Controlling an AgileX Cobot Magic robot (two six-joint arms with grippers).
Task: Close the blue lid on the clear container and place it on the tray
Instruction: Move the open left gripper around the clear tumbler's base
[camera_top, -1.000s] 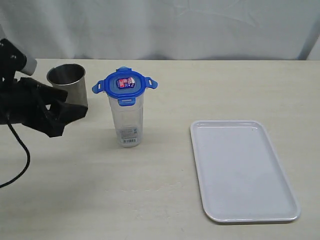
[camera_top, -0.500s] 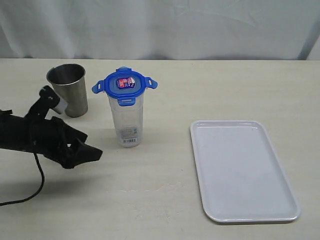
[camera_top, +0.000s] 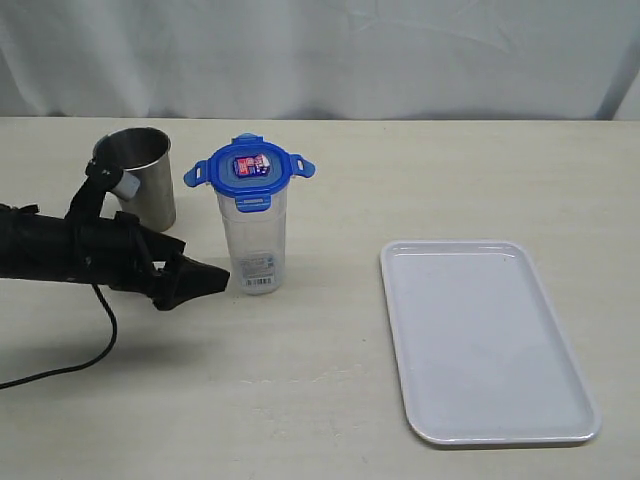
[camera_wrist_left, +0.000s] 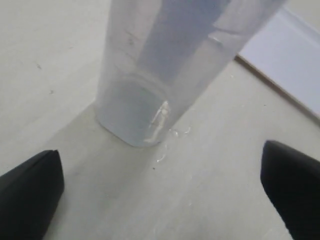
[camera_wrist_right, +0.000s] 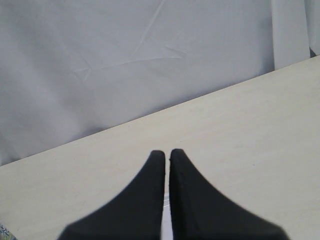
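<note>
Found the left gripper (camera_top: 210, 280) spread wide, low beside the base of the clear container (camera_top: 255, 240), blue lid (camera_top: 250, 168) sitting on top; right gripper (camera_wrist_right: 166, 162) pressed together

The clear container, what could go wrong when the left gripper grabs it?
The clear container is tall and narrow, and the open left gripper sits low by its base: an off-centre nudge could tip it. The blue lid has flaps sticking out, seemingly unlatched, so it might come loose. The arm lies close to the steel cup.
</note>
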